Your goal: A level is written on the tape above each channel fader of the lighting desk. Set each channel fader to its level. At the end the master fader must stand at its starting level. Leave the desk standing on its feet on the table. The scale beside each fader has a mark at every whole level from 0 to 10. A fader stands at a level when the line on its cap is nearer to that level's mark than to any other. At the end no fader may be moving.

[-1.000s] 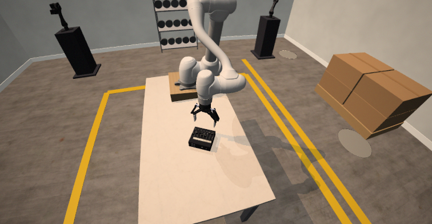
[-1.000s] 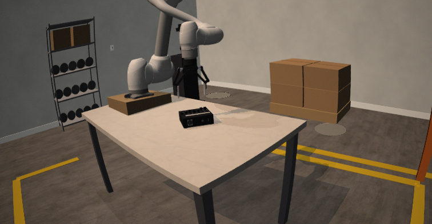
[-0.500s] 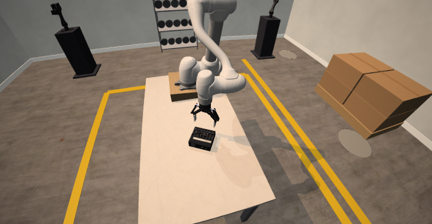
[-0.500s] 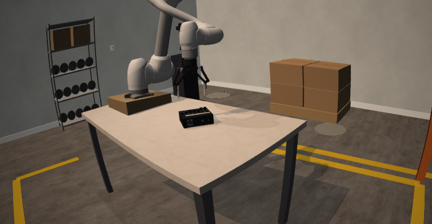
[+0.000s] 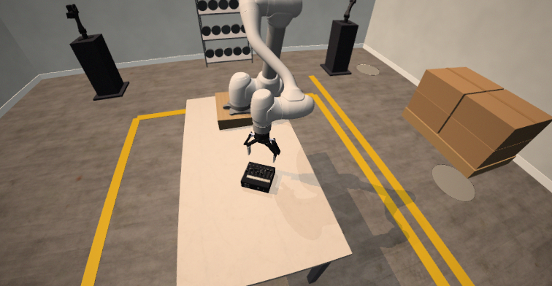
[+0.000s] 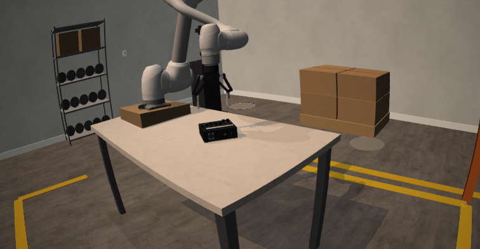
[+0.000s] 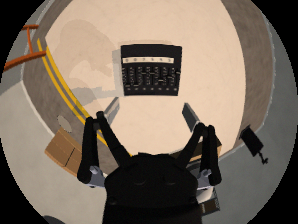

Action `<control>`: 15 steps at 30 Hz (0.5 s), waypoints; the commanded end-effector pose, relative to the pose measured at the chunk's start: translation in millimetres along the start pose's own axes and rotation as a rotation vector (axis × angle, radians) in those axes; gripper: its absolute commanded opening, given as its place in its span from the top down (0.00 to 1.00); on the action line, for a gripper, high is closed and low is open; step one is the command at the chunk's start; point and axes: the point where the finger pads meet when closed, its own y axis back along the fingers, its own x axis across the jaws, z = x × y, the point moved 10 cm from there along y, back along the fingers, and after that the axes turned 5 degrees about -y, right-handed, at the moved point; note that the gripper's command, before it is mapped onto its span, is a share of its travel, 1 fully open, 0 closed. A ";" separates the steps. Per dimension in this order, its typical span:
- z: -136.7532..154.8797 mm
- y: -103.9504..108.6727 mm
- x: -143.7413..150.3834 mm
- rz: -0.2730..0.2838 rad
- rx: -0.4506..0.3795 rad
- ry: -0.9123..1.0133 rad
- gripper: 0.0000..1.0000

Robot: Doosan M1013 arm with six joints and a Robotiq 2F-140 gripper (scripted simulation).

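End effector (image 5: 261, 149) hangs released and empty above the worktop (image 5: 216, 222), lighting desk (image 5: 258, 177) below and just ahead of its fingertips; descend slowly, read tape levels first, then nudge one fader with a single fingertip.

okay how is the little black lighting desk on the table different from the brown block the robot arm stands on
The lighting desk is black; the block is brown. The lighting desk is the smaller; the block is broader. The lighting desk sits near the table's middle, its top rows of small controls with a pale strip, nothing touching it, the open pincer held above. The block sits at the table's far end and bears the arm's foot. Both are low boxes resting flat on the table.
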 end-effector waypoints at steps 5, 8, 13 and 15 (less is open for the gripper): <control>-0.2 0.2 0.0 0.000 0.000 -0.007 0.00; -1.3 1.2 -0.2 -0.001 0.000 -0.052 0.00; -6.5 5.5 -0.9 -0.003 0.000 -0.265 0.00; -9.8 8.3 -1.3 -0.004 -0.001 -0.402 0.00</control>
